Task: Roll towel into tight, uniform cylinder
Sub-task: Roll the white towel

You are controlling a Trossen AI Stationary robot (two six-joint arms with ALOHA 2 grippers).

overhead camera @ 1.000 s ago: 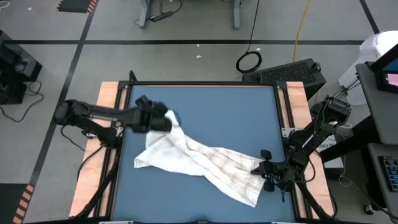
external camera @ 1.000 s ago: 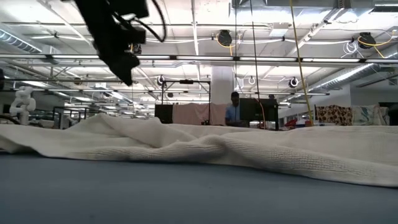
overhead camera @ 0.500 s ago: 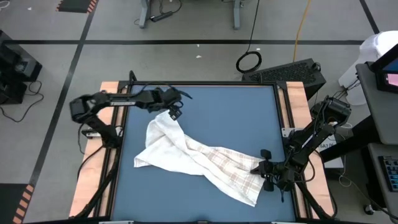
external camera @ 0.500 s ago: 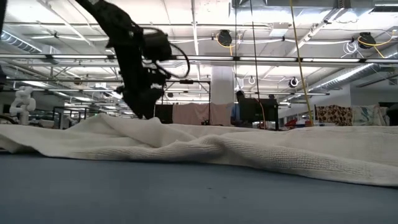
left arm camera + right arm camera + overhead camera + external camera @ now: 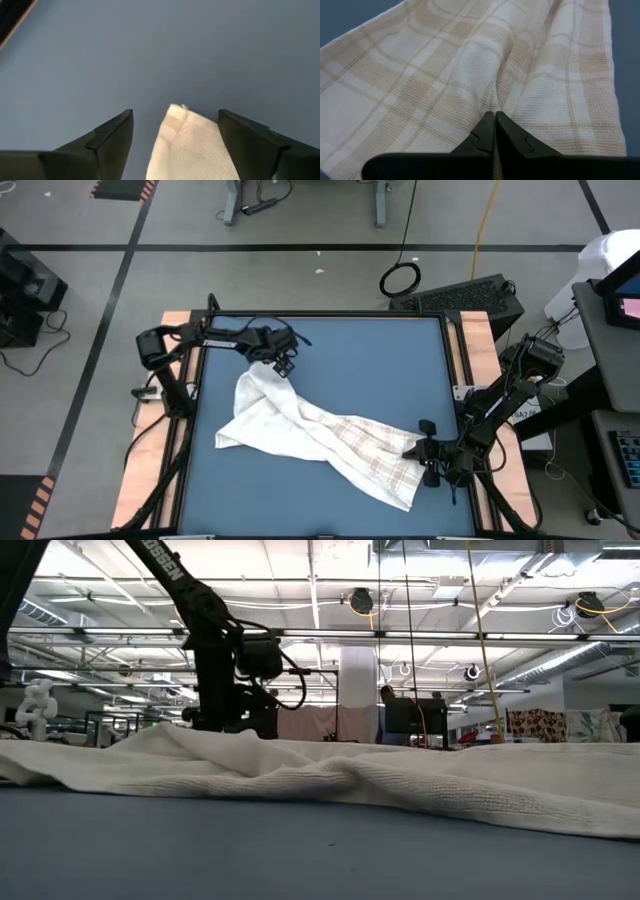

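My left gripper (image 5: 283,359) hovers open over the crumpled towel (image 5: 310,432)'s corner; right gripper (image 5: 428,452), pinching its edge, risks skewing it.

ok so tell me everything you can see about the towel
The towel is white woven cloth with faint tan checks, lying crumpled and unrolled, stretched diagonally across the blue mat. The right hand, shut, pinches its checked end. Its far corner lies between the open left hand's fingers, not gripped.
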